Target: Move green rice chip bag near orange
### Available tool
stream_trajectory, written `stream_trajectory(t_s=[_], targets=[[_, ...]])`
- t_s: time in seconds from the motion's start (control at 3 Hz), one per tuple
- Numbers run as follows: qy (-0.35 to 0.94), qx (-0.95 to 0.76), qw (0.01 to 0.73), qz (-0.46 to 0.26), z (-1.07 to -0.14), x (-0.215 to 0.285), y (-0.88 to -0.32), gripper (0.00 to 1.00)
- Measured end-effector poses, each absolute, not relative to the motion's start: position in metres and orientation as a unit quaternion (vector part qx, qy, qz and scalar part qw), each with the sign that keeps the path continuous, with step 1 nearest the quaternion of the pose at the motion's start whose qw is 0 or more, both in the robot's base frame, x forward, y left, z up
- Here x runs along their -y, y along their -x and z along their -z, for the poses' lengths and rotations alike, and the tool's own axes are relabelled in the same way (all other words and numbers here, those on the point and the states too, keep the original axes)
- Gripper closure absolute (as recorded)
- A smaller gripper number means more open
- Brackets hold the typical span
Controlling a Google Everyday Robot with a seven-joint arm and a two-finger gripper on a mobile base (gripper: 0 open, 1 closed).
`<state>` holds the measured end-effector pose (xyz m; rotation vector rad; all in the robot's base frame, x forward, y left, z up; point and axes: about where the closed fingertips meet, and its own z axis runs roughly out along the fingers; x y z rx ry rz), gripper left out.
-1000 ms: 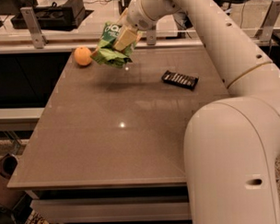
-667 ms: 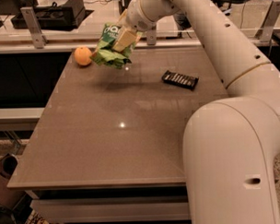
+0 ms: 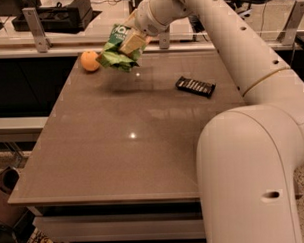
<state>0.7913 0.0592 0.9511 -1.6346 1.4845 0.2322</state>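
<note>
Hanging clear of the table [image 3: 118, 159], the green rice chip bag [image 3: 117, 50] is being released by the gripper [image 3: 133, 42], which is opening at the bag's crumpled middle. The bag's long axis is tilting, with the dark top pointing up toward the arm [image 3: 229, 35]. The orange [image 3: 90, 60] is resting on the far part of the table, just beside the bag's lower corner on the camera-left side. Judgement: the coming move is calling for a near-straight descent with little sideways travel. A black packet [image 3: 195, 86] is lying well apart, camera-right. A cluttered bench [image 3: 58, 16] is standing behind the table.
</note>
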Motion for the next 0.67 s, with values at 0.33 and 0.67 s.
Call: stream_trajectory(t_s=[0.33,0.67], targets=[[0.661,-0.599,0.443,-0.096,-0.9482,-0.0620,-0.7915,0.00],[0.661,-0.599,0.443,-0.096,-0.9481,-0.0622,-0.7915,0.00]])
